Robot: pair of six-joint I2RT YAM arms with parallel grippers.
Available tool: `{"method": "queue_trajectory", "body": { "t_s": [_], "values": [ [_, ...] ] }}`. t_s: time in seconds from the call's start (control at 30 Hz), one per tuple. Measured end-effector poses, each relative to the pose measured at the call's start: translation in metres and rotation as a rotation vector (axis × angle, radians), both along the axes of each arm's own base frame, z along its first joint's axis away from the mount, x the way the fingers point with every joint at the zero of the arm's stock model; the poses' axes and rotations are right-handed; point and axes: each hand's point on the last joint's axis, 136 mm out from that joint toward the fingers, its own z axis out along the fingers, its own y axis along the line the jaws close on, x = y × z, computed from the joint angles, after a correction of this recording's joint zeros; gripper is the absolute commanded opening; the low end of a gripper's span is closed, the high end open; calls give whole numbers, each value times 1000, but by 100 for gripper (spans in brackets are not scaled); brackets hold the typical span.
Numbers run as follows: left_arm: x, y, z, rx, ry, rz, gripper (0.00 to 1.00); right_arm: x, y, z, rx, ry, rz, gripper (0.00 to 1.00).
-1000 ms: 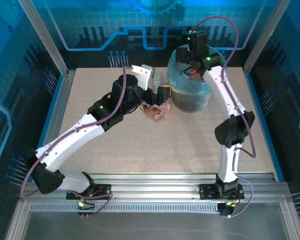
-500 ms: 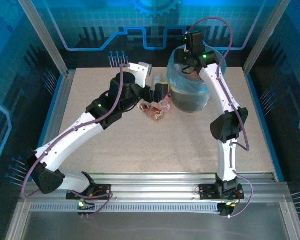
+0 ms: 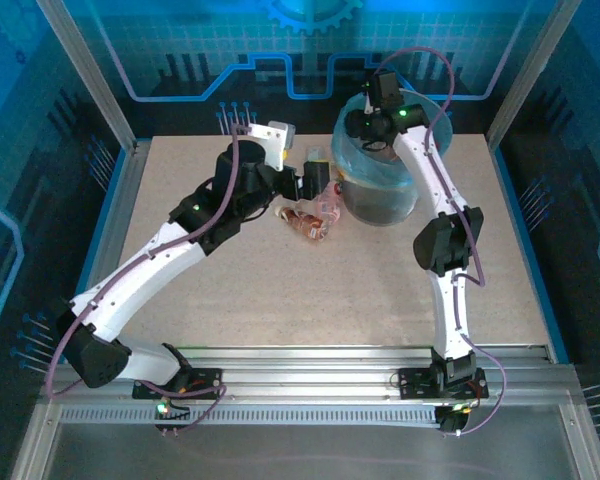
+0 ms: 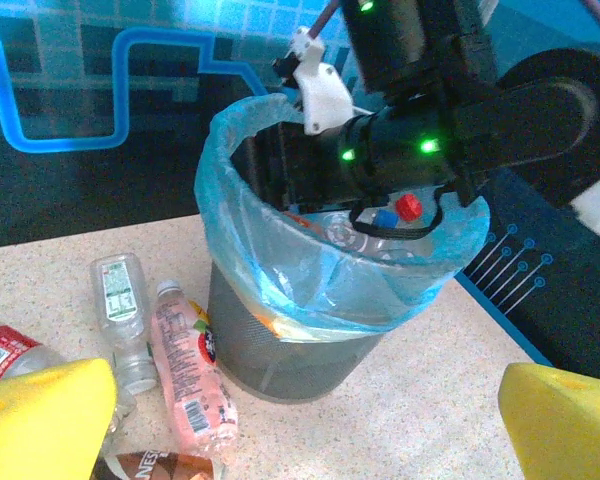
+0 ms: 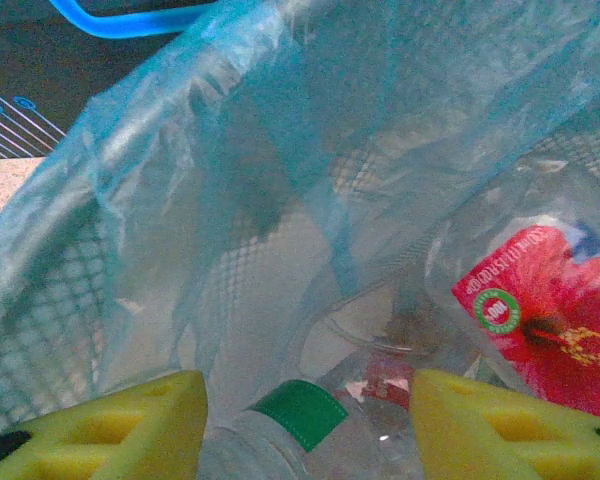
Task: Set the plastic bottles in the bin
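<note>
Speckled table (image 3: 280, 300), bin (image 4: 280, 350) at back: we should lift right gripper (image 5: 310, 400), half-spread over green-cap bottle (image 5: 300, 412), grip unclear, straight up off bag (image 5: 230, 200); left gripper (image 4: 305, 420) gapes wide, empty.

The bin (image 3: 380, 205) stood at the far side of the table (image 3: 280, 300), right of centre. Just left of it, on the table, lay a cluster of bottles (image 3: 310, 218). In the left wrist view, the first bottle (image 4: 192, 380) lay just beside the bin's wall, with a second bottle (image 4: 120, 305) alongside on its left and a third bottle (image 4: 5, 352) farther left. More bottles (image 4: 345, 235) lay inside the bin. Among them, a capped bottle (image 5: 300, 415) lay left of a labelled bottle (image 5: 545, 320).
</note>
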Motion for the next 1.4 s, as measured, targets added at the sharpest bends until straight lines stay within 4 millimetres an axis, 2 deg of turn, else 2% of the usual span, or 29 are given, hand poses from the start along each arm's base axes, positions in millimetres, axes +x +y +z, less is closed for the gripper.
{"method": "queue_trajectory", "body": {
  "t_s": [0.1,0.2,0.3,0.4,0.47,0.57,0.63,0.7,0.77,0.9,1.0,1.07,1.27,1.4],
  "values": [
    [3,3,-7,-4,20,13,99,-3,-1,11,3,-16,-2,62],
    [3,7,-22,0,54,24,99,-11,-4,29,-3,-41,-11,65],
    [4,15,-39,8,91,43,99,-25,-6,62,-29,-103,-18,67],
    [2,29,-51,13,117,71,99,-50,-2,102,-64,-181,-7,68],
    [1,40,-55,10,127,95,99,-71,8,131,-90,-245,15,68],
    [-2,58,-58,-4,134,132,99,-101,30,158,-125,-317,71,69],
    [-3,70,-60,-9,135,156,99,-117,48,167,-143,-346,119,69],
    [-4,81,-62,-13,136,179,99,-128,67,167,-158,-356,173,70],
    [-6,93,-65,-19,142,207,99,-138,88,161,-181,-354,235,70],
    [-11,113,-68,-28,152,249,99,-156,130,136,-229,-320,382,70],
    [-18,124,-70,-34,150,270,99,-167,157,109,-248,-272,487,70],
    [-23,130,-70,-36,148,280,99,-170,171,83,-258,-216,545,70],
    [-33,143,-73,-36,147,303,99,-170,188,-3,-317,-22,629,72],
    [-39,147,-76,-33,152,308,99,-168,189,-43,-368,68,645,73]
  ]
}}
